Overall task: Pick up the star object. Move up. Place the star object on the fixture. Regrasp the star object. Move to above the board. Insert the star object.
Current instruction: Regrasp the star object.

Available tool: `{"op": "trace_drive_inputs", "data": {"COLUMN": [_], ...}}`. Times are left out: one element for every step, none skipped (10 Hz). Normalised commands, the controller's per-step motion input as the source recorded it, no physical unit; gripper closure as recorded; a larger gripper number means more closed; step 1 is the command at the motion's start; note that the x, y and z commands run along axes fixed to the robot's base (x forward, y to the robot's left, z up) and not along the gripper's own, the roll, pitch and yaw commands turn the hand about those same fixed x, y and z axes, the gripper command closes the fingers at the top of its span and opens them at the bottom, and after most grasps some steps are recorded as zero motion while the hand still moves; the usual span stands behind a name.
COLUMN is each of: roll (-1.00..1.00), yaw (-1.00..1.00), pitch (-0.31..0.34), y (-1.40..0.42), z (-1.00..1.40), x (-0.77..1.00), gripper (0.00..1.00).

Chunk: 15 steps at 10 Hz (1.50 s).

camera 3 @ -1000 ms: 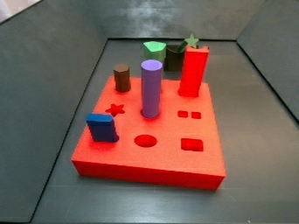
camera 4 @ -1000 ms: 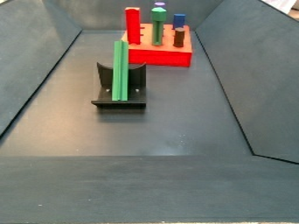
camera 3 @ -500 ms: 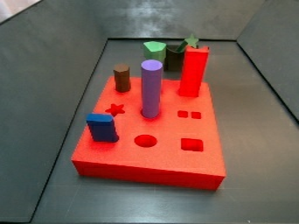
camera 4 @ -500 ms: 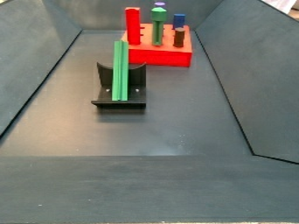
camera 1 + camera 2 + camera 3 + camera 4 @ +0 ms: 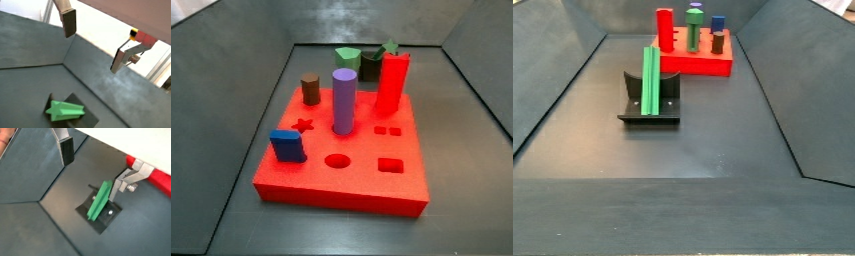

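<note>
Bright-red and wide, the flat slab of the board [image 5: 338, 160] is sitting on the dark grey floor [image 5: 687, 150] of a walled bin, and its cut holes are holding several pieces: a tall red rectangular pillar [image 5: 393, 80], a tall purple cylinder [image 5: 345, 100], a short brown cylinder [image 5: 310, 90] and a blue block [image 5: 287, 146] at its near corner, while a star hole [image 5: 302, 125], a round hole [image 5: 337, 160] and a square hole [image 5: 392, 164] are lying open. The long, slim dull-green star object [image 5: 649, 79] is leaning at a slant in the dark L-shaped fixture [image 5: 651, 105], well apart from the board, which is showing behind it in that side view. In a side view taken from the board's end, only the tip of the star object [image 5: 390, 46] is peeking from behind the red pillar, next to a tall bright-green polygon-topped piece [image 5: 348, 55]. Sloping grey walls [image 5: 231, 70] are enclosing the floor. Neither side view is showing the arm. In both wrist views the gripper [image 5: 93, 163] is hovering above the fixture with its silver fingers [image 5: 65, 148] spread wide and nothing between them; the star object [image 5: 101, 201] is seen leaning beneath, free of the pads. In a wrist view the star-shaped end [image 5: 65, 110] is facing the camera.
</note>
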Motion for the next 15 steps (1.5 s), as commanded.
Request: {"op": "trace_drive_inputs", "data": {"roll": [1.00, 0.77, 0.58, 0.40, 0.24, 0.20, 0.18, 0.24, 0.23, 0.20, 0.15, 0.12, 0.09, 0.08, 0.07], "yaw": [0.15, 0.20, 0.22, 0.23, 0.23, 0.23, 0.22, 0.17, 0.15, 0.12, 0.09, 0.07, 0.04, 0.02, 0.01], "pitch": [0.205, 0.195, 0.173, 0.142, 0.098, 0.058, 0.026, -0.009, -0.019, -0.052, -0.074, -0.088, -0.094, -0.095, -0.089], "y": [-0.05, -0.05, -0.05, -0.06, -0.04, -0.04, -0.04, 0.04, 0.04, 0.04, 0.03, 0.03, 0.03, 0.03, 0.03], "z": [-0.01, -0.01, -0.01, -0.01, 0.00, 0.00, -0.01, -1.00, -1.00, -1.00, -1.00, -1.00, -1.00, -1.00, -1.00], "x": [0.10, 0.11, 0.11, 0.11, 0.10, 0.09, 0.08, 0.03, 0.04, 0.05, 0.05, 0.06, 0.07, 0.08, 0.08], "gripper": [0.00, 0.00, 0.00, 0.00, 0.00, 0.00, 0.00, 0.00, 0.00, 0.00, 0.00, 0.00, 0.00, 0.00, 0.00]}}
